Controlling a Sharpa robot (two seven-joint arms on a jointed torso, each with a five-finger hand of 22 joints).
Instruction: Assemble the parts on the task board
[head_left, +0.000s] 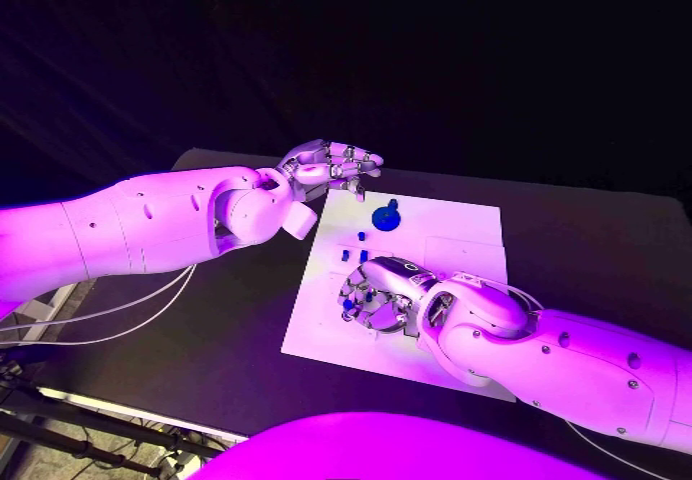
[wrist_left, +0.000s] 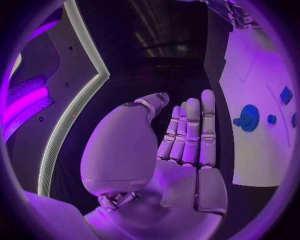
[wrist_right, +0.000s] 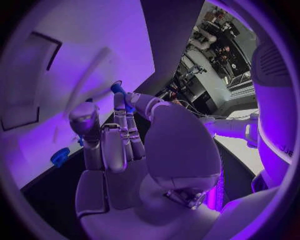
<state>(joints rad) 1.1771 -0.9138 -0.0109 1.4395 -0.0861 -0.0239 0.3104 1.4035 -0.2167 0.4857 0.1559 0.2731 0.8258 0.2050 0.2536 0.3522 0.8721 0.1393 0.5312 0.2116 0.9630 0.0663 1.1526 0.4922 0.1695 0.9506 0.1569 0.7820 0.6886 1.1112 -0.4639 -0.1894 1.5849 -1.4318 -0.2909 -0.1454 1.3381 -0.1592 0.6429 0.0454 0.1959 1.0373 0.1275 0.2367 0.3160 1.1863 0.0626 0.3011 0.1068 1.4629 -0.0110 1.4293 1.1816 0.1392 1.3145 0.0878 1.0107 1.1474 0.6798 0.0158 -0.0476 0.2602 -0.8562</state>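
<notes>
The white task board (head_left: 447, 240) lies in the middle of the black table. A blue gear (head_left: 385, 215) stands near its far end, also seen as the gear (wrist_left: 248, 118) beside a small blue peg (wrist_left: 271, 119). My left hand (head_left: 332, 165) hovers above the board's far left corner, holding nothing, its fingers (wrist_left: 190, 130) straight and side by side. My right hand (head_left: 378, 300) is well above the board's near left part. It pinches a small blue part (wrist_right: 119, 90) between thumb and fingertips. Another blue part (wrist_right: 60, 156) lies on the board close by.
Three small blue pieces (head_left: 353, 245) sit on the board between the gear and my right hand. A rectangular recess (wrist_right: 28, 85) is set into the board. Black table (head_left: 591, 250) surrounds the board; cables (head_left: 101, 320) hang off the table's left side.
</notes>
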